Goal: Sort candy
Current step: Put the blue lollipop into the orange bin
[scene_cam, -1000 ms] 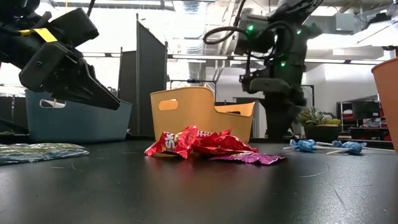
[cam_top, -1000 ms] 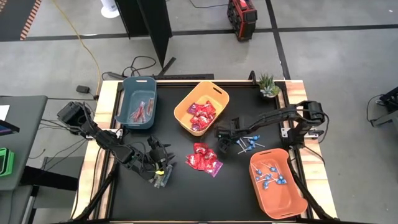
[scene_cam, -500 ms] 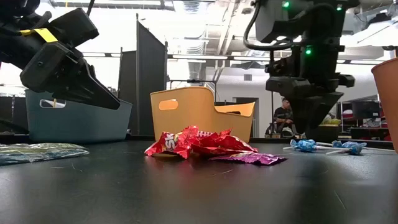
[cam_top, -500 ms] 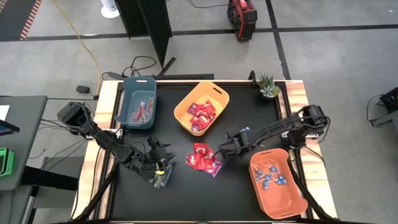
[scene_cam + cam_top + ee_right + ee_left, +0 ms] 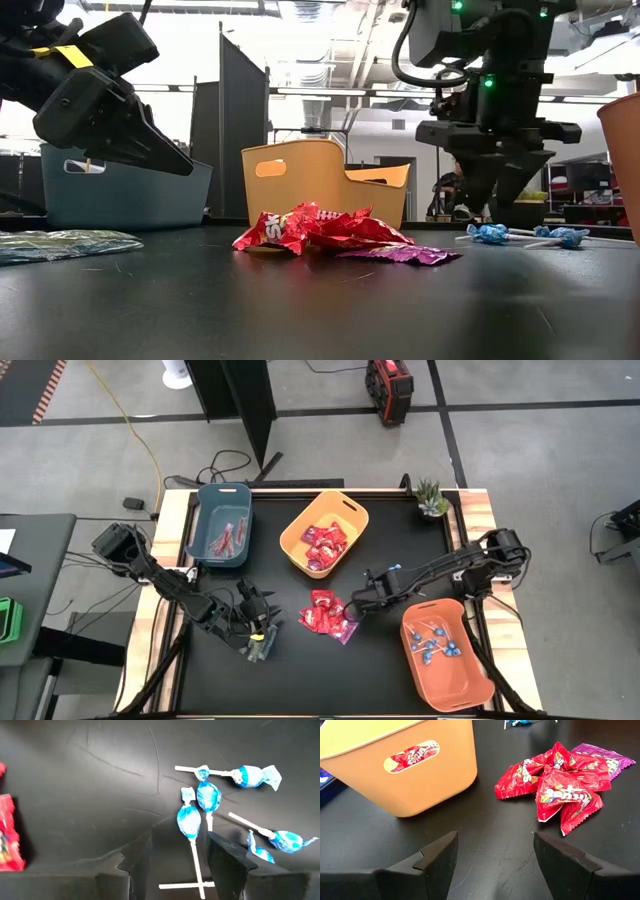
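A heap of shiny red packets [image 5: 328, 614] lies mid-table, also seen in the left wrist view [image 5: 555, 785]. Several blue lollipops [image 5: 190, 820] on white sticks lie flat on the black top, to the right of the heap [image 5: 490, 233]. Clear stick packets [image 5: 60, 243] lie near my left arm. My right gripper [image 5: 352, 608] hovers open just right of the heap, its fingers [image 5: 227, 860] above the lollipops and touching nothing. My left gripper [image 5: 262, 640] waits open at the near left, pointing at the heap [image 5: 495, 840].
A yellow bin [image 5: 323, 532] holds red packets, a blue bin [image 5: 220, 525] holds stick packets, and an orange bin [image 5: 445, 655] at the near right holds lollipops. A small potted plant [image 5: 432, 497] stands at the far right corner. A person shows far behind the table [image 5: 447, 190].
My right gripper has moved a little to the right and slightly up, beside the red heap. The candy has stayed where it was.
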